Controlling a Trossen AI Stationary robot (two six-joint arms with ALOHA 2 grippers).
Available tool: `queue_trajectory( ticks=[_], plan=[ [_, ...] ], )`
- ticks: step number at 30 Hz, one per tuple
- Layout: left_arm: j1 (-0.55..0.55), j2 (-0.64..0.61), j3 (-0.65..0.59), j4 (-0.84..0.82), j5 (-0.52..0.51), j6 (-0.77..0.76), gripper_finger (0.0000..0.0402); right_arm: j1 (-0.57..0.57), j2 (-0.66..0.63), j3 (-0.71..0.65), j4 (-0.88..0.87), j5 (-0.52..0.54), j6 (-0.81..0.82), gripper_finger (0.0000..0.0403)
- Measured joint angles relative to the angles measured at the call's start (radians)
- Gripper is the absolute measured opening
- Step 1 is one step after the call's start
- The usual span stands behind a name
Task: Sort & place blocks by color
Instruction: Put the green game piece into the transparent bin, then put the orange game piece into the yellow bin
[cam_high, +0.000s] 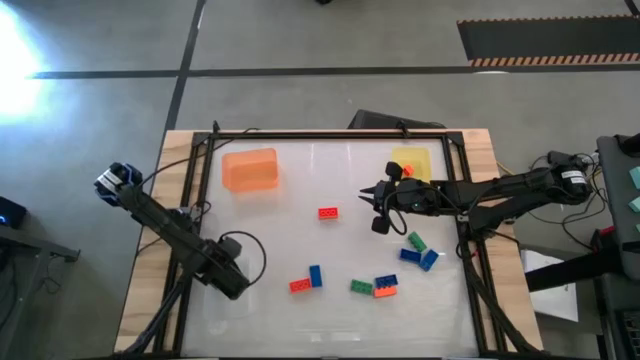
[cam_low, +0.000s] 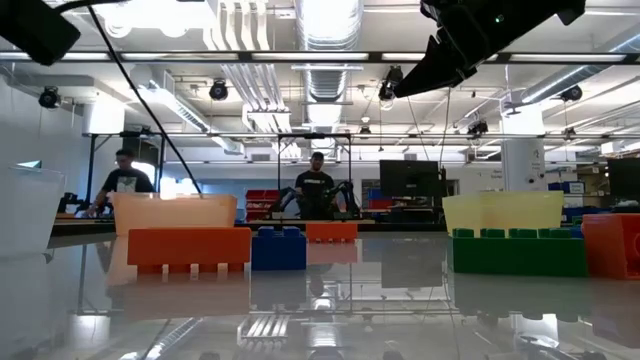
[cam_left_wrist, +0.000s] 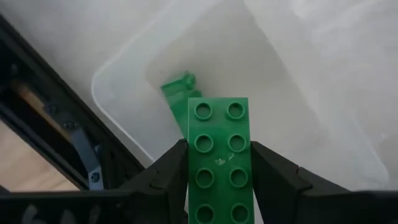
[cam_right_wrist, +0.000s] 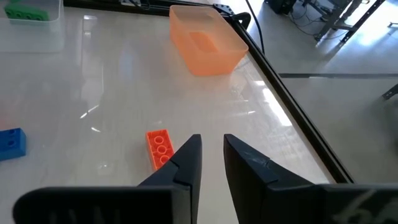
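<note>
My left gripper (cam_high: 235, 285) is at the table's near left, shut on a green block (cam_left_wrist: 219, 143). It hangs over a clear tray (cam_left_wrist: 118, 68) in which another green block (cam_left_wrist: 177, 87) lies. My right gripper (cam_right_wrist: 211, 155) hovers near the table's middle (cam_high: 378, 205), its fingers a narrow gap apart with nothing between them. A red-orange block (cam_right_wrist: 158, 148) lies on the table just beyond its fingertips. More red-orange, blue and green blocks (cam_high: 415, 242) lie loose near the front (cam_high: 361, 287) and below the right arm. My left gripper pinches the green block's two long sides (cam_left_wrist: 190, 155) between its two fingers. The fingers point down from above and lie across the block. The block is level with its studs up, lifted clear above the clear tray.
An orange tray (cam_high: 250, 168) stands at the far left and a yellow tray (cam_high: 415, 163) at the far right, under the right arm. A dark frame (cam_high: 190, 200) runs along the table's edges. People (cam_low: 315, 190) stand in the room beyond the table.
</note>
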Motion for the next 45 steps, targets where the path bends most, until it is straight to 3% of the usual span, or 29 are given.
queue_trajectory(
  ticks=[20,25,29,35,39,45],
  plan=[
    [0.0,0.005,-0.035,0.006,0.019,-0.042,0.0131,0.0,0.0,0.0,0.0,0.0,0.002,0.0057],
    [0.0,0.005,-0.035,0.007,0.019,-0.043,0.0156,0.0,0.0,0.0,0.015,0.001,0.001,0.0057],
    [0.0,0.004,-0.035,0.007,0.019,-0.043,0.018,-0.011,0.0,0.0,0.154,0.03,-0.085,0.0056],
    [0.0,0.004,-0.035,0.011,0.018,-0.042,0.0191,-0.082,0.0,0.002,0.506,0.034,-0.311,0.0056],
    [0.0,0.004,-0.028,0.012,0.019,-0.041,0.0191,-0.166,0.0,0.018,0.66,0.035,-0.321,0.0056],
    [0.0,0.004,-0.01,0.019,0.018,-0.041,0.0191,-0.237,-0.006,0.027,0.651,0.02,-0.305,0.0056]
  ],
)
